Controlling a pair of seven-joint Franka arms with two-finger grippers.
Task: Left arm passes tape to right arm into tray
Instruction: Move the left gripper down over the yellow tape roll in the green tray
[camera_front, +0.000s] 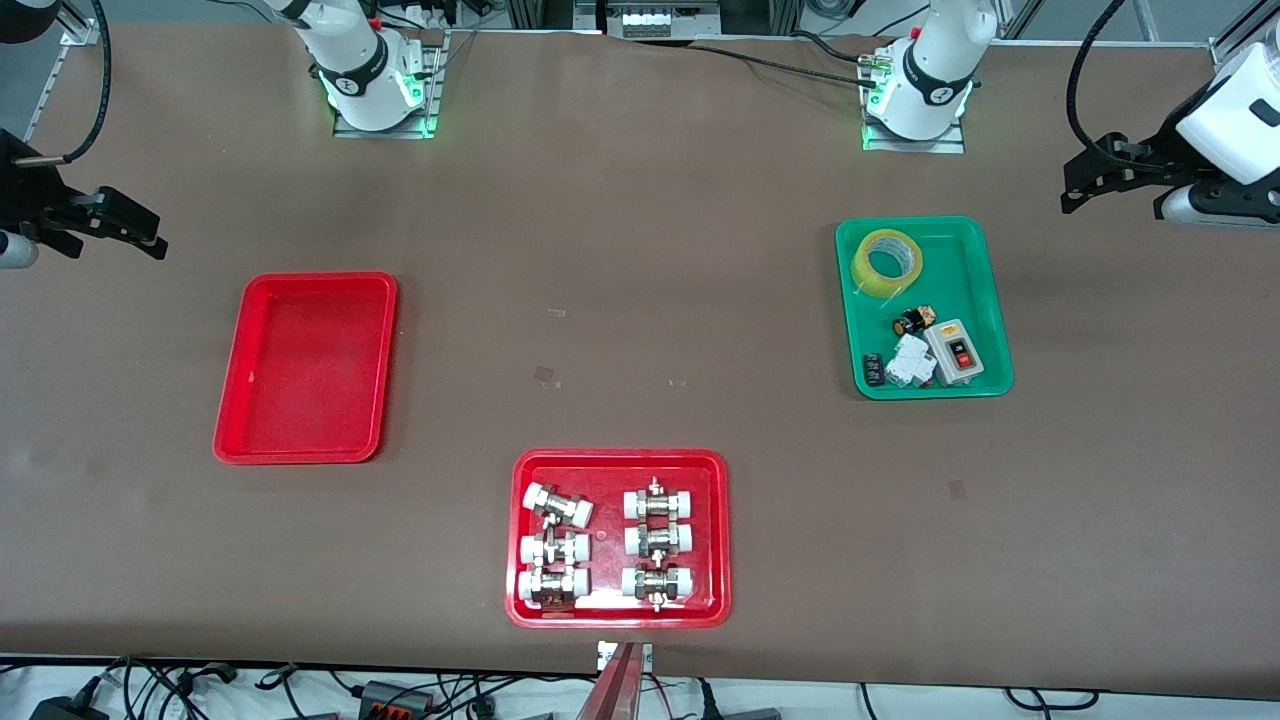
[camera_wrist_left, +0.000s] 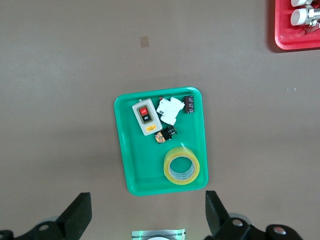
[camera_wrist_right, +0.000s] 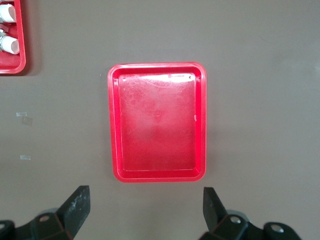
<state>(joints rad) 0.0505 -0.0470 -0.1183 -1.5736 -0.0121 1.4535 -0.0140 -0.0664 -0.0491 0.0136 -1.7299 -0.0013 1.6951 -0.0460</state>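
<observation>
The tape (camera_front: 880, 288), a yellow translucent roll, lies flat in a green tray (camera_front: 962, 262) toward the left arm's end of the table. In the left wrist view the tape (camera_wrist_left: 197, 169) sits in the tray corner closest to my left gripper (camera_wrist_left: 147, 210). That gripper is open, empty, and high over the bare table beside the green tray (camera_wrist_left: 135, 165). The plain red tray (camera_front: 305, 368) lies toward the right arm's end and holds nothing. My right gripper (camera_wrist_right: 145, 202) is open and empty, high over the table beside this tray (camera_wrist_right: 157, 120). In the front view both grippers (camera_front: 1085, 175) (camera_front: 135, 228) show at the edges.
The green tray also holds a grey switch box (camera_front: 958, 353), a white part (camera_front: 912, 362) and small black parts. A second red tray (camera_front: 620, 460), with white-capped metal fittings (camera_front: 556, 505), lies nearer the front camera at mid-table. Brown tabletop lies between the trays.
</observation>
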